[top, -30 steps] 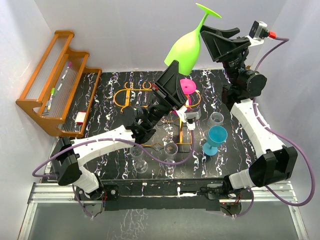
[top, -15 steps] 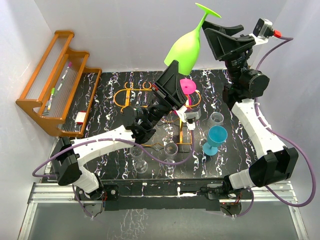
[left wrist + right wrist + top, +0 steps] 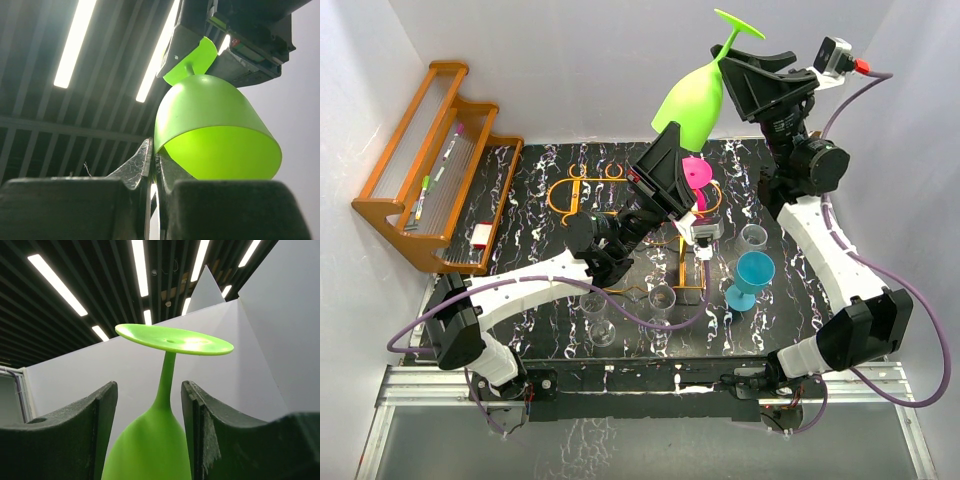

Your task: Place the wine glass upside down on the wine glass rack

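A lime-green wine glass (image 3: 692, 103) is held high above the table, upside down and tilted, with its foot (image 3: 738, 22) on top. My left gripper (image 3: 669, 140) is shut on the rim of its bowl; in the left wrist view the gripper (image 3: 153, 149) pinches the rim of the glass (image 3: 210, 125). My right gripper (image 3: 744, 62) is open, its fingers on either side of the stem just under the foot. In the right wrist view the gripper (image 3: 149, 390) straddles the stem (image 3: 166, 374) with gaps on both sides. The orange-gold wire rack (image 3: 574, 189) stands on the table below.
A pink glass (image 3: 697, 172) sits at the rack's right end. A blue glass (image 3: 752, 276) and clear glasses (image 3: 752, 238) (image 3: 663, 298) (image 3: 596, 302) stand on the black marbled table (image 3: 530, 200). A stepped wooden shelf (image 3: 430, 165) is at the left.
My right gripper has shifted slightly left, closer around the stem under the foot. The left gripper and the glass have barely moved.
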### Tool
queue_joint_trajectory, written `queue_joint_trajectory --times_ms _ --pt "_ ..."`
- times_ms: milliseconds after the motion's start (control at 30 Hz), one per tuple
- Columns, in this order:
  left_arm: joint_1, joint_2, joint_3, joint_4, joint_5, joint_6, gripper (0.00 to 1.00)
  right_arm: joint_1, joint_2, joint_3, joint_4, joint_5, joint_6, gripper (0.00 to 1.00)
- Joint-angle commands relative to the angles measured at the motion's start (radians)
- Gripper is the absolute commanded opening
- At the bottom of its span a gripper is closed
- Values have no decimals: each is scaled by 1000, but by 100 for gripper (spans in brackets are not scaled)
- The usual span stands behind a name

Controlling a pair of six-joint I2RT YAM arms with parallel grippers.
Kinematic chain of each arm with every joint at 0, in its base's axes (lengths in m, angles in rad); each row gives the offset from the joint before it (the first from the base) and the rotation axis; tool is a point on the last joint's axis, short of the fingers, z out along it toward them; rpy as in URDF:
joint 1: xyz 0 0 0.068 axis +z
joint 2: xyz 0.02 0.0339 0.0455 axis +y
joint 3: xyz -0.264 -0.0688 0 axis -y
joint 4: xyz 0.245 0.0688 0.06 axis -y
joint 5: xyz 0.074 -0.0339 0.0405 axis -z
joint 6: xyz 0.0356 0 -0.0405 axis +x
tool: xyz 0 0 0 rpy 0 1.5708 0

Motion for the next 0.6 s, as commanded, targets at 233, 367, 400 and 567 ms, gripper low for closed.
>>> queue_joint_trajectory --times_ms 233,367,400,567 --pt "-7 -11 24 48 -2 14 0 19 14 49 54 -3 -2 36" --pt "-7 -12 24 50 1 15 0 22 11 48 56 -9 -8 8" --pt "-7 -13 24 51 1 15 0 23 11 48 56 -12 -14 8" --pt "-7 -14 27 49 -4 20 0 22 -6 73 -5 -29 -38 8"
